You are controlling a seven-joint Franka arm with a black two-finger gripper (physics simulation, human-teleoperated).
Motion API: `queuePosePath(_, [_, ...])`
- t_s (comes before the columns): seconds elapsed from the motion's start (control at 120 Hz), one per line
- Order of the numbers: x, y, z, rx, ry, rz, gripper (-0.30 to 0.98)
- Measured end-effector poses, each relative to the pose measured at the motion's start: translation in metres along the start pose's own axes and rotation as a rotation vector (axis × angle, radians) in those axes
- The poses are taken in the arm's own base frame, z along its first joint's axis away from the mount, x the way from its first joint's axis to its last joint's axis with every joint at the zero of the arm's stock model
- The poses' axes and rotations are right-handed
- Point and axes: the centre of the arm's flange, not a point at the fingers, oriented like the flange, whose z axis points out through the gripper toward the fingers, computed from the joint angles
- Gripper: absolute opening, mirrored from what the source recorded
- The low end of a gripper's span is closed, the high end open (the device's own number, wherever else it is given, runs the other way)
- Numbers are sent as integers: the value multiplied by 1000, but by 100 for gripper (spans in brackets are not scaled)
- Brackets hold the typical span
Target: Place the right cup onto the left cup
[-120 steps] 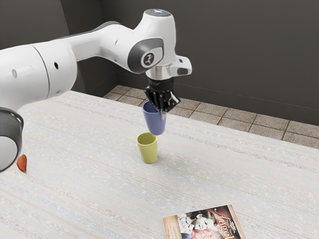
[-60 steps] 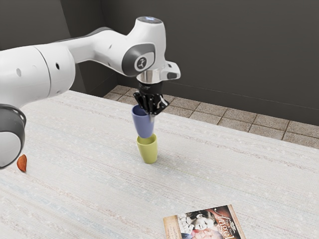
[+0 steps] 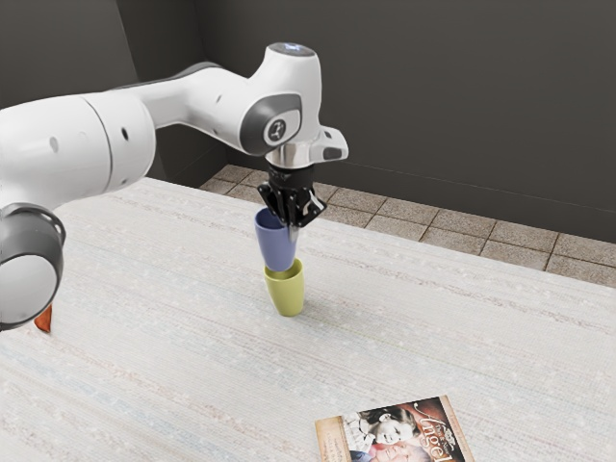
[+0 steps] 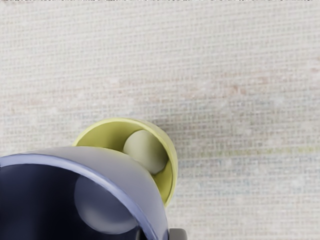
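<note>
In the exterior view my gripper (image 3: 293, 223) is shut on the rim wall of the blue cup (image 3: 275, 243), which hangs upright with its base overlapping the far part of the yellow-green cup's mouth. The yellow-green cup (image 3: 286, 295) stands upright on the table. In the wrist view the blue cup (image 4: 125, 167) is large and near, its wall pinched by the gripper (image 4: 157, 235). It covers part of the yellow-green cup (image 4: 171, 165), whose inner floor is partly visible. Whether the cups touch I cannot tell.
A book with a photo cover (image 3: 395, 435) lies at the table's near edge in the exterior view. An orange-red object (image 3: 44, 320) is on the exterior view's left, partly behind the arm. The pale table (image 3: 462, 337) extends around the cups.
My gripper has carried the blue cup toward the exterior view's left, then slightly down, over the yellow-green cup. The yellow-green cup has stayed where it was.
</note>
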Motion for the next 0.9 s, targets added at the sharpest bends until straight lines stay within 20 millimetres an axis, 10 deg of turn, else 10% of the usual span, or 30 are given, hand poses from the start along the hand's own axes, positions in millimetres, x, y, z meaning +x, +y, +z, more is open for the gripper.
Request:
queuePosePath(0.767, [22,-4,47,-13,-37,-19,-10])
queuePosePath(0.9, [21,-2,46,-23,-38,-22,16])
